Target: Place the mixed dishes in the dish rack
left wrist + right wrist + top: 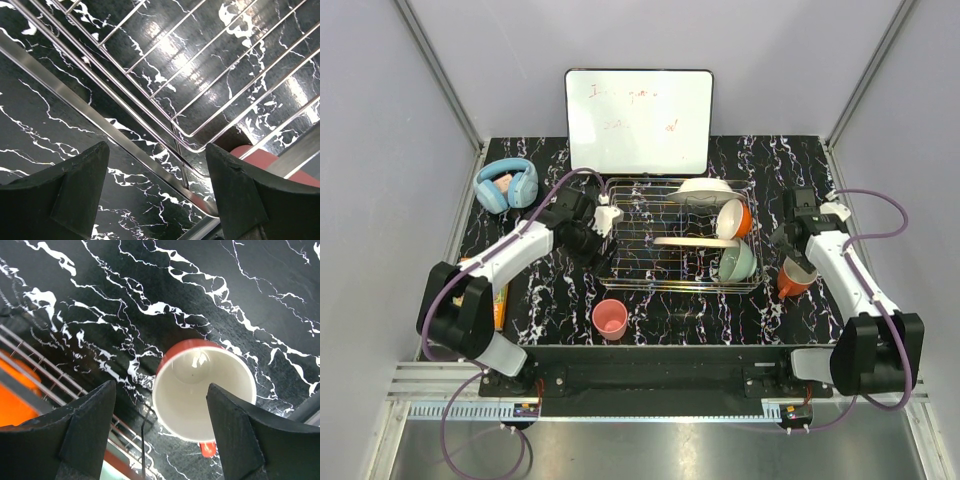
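Note:
The dish rack (660,270) stands mid-table. In it are a white plate (703,187), an orange bowl (734,218), a cream plate (695,242) and a mint-green bowl (737,262). A small pink cup (610,319) stands on the table in front of the rack. An orange mug (796,278) lies just right of the rack. My right gripper (790,245) is open just above the mug (205,390), whose white inside faces the wrist camera. My left gripper (598,228) is open and empty over the rack's left rim (125,145).
A whiteboard (639,122) stands behind the rack. Light-blue headphones (506,184) lie at the back left. An orange book (500,302) lies under my left arm. Rack wires (50,375), the orange bowl (15,402) and a mint-green edge (114,472) show left of the mug.

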Controlling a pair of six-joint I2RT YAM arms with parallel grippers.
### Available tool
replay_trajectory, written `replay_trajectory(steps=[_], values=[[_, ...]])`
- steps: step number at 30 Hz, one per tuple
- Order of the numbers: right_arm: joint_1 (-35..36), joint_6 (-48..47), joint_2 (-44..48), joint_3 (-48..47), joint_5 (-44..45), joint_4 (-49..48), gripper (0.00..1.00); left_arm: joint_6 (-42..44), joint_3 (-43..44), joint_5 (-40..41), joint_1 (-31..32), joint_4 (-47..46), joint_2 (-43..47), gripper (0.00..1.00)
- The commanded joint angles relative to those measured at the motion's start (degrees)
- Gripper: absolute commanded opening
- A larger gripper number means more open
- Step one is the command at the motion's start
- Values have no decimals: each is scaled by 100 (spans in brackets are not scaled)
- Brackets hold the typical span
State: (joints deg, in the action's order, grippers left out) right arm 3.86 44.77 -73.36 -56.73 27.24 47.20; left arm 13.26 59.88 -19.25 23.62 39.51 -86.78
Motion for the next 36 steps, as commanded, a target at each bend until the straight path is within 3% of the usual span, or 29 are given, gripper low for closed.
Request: replay_trajectory(steps=[1, 9, 10, 12, 16, 18, 19, 22, 23, 28, 32, 36], values=[[-104, -65, -248, -22, -87, -351, 79, 124, -125, -185, 90, 496, 355, 81], [-175, -136, -705, -31, -79, -554, 66, 204, 32, -185, 99, 733, 469, 82], [-175, -153, -732, -40, -79, -580, 65, 212, 120, -141, 108, 751, 495, 86], [-166, -162, -828, -23, -62, -615, 61, 151, 252, 365, 108, 769, 566, 99], [-184, -214, -908, 118, -52, -720, 55, 142, 797, 1150, 73, 769, 820, 99], [-175, -223, -934, 197, -149, -765, 47, 116, 1059, 1300, 47, 778, 987, 99], [-175, -206, -908, 276, -175, -800, 32, 98, 1148, 1344, 47, 787, 1031, 99], [-184, -197, -838, 425, -228, -896, 8, 19, 1526, 1423, 38, 918, 1111, 99], [-184, -197, -820, 435, -228, -897, 5, 10, 1605, 1424, 38, 936, 1128, 99], [-184, -372, -505, 303, -220, -809, 0, -69, 1984, 1511, -24, 1042, 1260, 99], [-184, -583, 372, -4, -237, -660, 0, -174, 2212, 1362, -24, 1059, 1401, 99], [-175, -698, 1419, -539, -1008, -711, 0, -218, 2606, 897, -33, 1068, 1480, 99]])
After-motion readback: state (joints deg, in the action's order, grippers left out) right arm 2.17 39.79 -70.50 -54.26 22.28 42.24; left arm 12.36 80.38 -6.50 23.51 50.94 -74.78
